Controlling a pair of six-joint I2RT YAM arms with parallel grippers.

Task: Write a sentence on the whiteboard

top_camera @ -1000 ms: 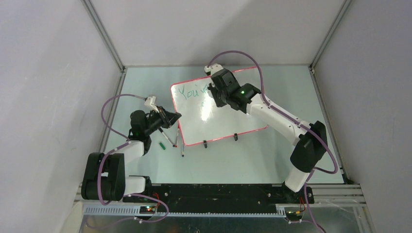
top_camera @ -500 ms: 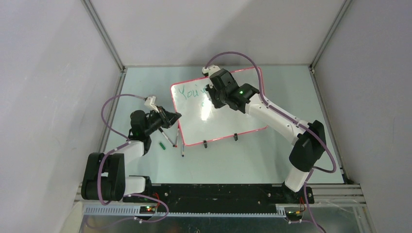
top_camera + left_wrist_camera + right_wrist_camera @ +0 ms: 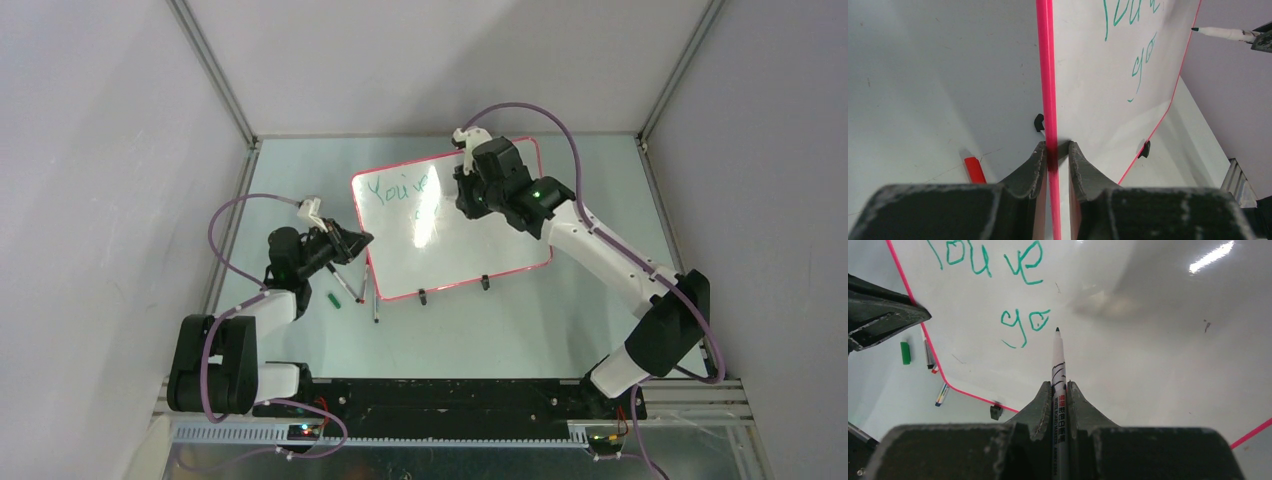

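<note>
Right gripper (image 3: 1059,385): jaws closed tight on a white marker (image 3: 1058,362), barrel clamped between the fingers, dark tip pointing forward and out past them. The tip sits just to the right of the "go". Whether it touches the surface, cannot tell.

Left gripper (image 3: 1057,147): jaws nearly closed, pinching the red-pink rim of the whiteboard (image 3: 480,245) at its left edge, one finger on each face.

Whiteboard: lies at mid-table, skewed, left edge toward the left arm, two black clip feet (image 3: 422,296) on its near long edge.

Sentence (image 3: 398,187): teal-green, upper left of the board. Reads "You've", with "go" on a second line stepped down to the right.

Table (image 3: 500,330): green cap (image 3: 332,299) and a few loose pens (image 3: 347,287) lie just beside the board's left edge, below the left gripper.
</note>
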